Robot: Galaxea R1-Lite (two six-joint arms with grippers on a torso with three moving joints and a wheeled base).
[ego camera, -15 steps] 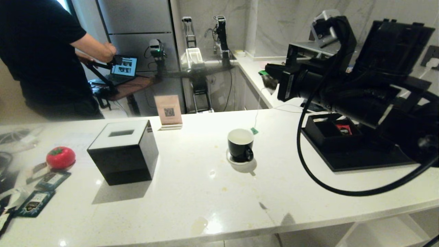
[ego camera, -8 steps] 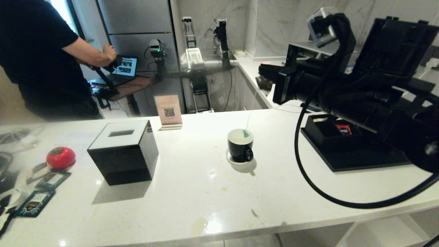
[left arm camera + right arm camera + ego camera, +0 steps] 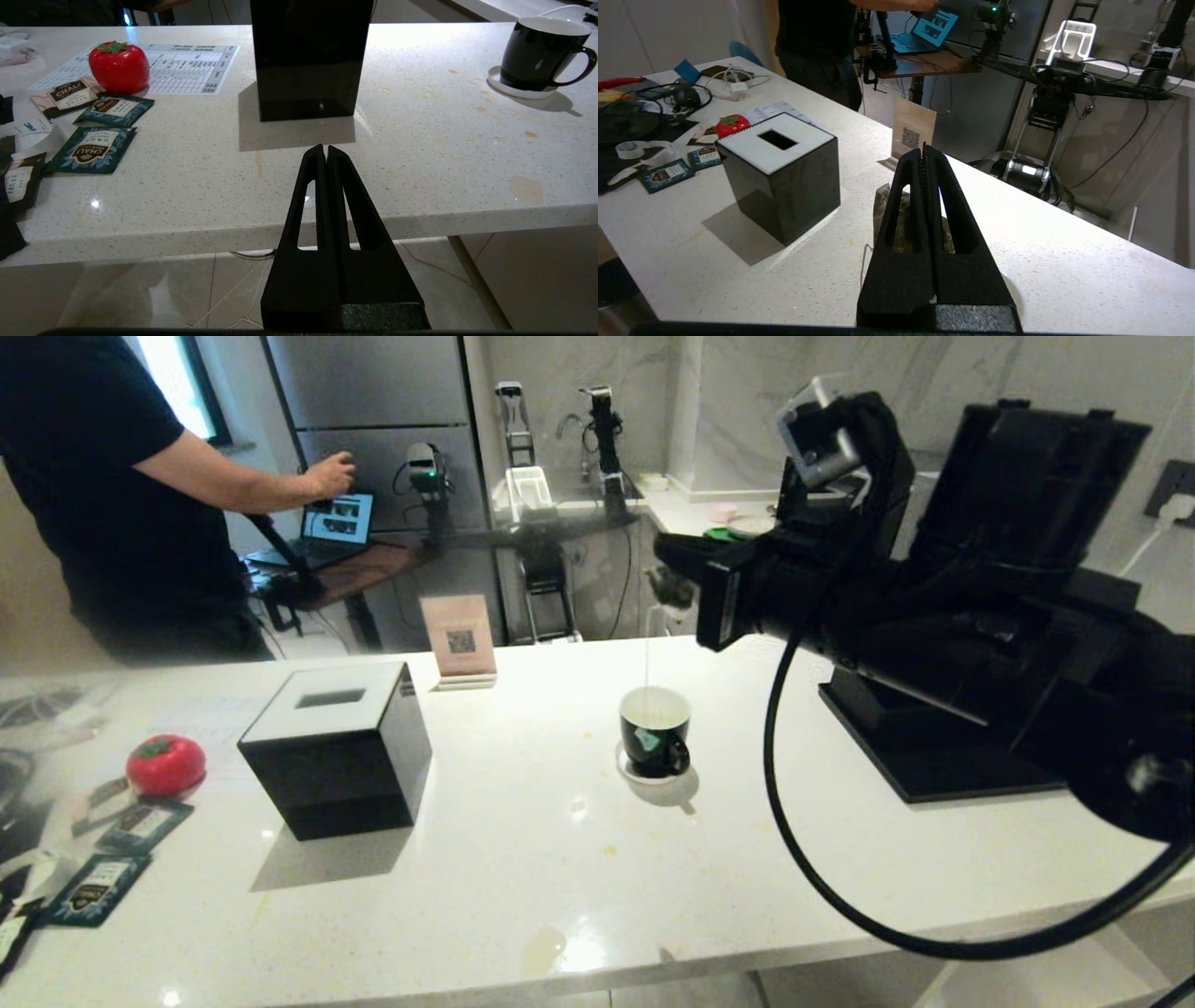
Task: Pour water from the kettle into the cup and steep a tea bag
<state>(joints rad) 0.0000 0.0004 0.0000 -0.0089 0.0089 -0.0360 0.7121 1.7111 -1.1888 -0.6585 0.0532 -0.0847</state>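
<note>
The black cup (image 3: 653, 728) stands on a white coaster mid-counter. My right gripper (image 3: 674, 560) hovers above and just behind it, shut on the pale tea bag (image 3: 672, 590). A thin string drops from the bag toward the cup, and its green tag (image 3: 647, 739) hangs against the cup's dark side. In the right wrist view the tea bag (image 3: 881, 207) shows under the closed fingers (image 3: 923, 149). My left gripper (image 3: 325, 148) is shut and empty, parked low before the counter's front edge, with the cup (image 3: 537, 56) far off to its right. The kettle is hidden.
A black cube box (image 3: 336, 747) with a white top stands left of the cup. Further left lie a red tomato-shaped object (image 3: 165, 763) and teal packets (image 3: 93, 887). A QR sign (image 3: 459, 639) stands behind, a black tray (image 3: 934, 775) sits right, and a person (image 3: 112, 495) stands back left.
My right arm has swung left with the tea bag. The tag went from right of the cup, over its rim, to its front side. The person's hand reached further right.
</note>
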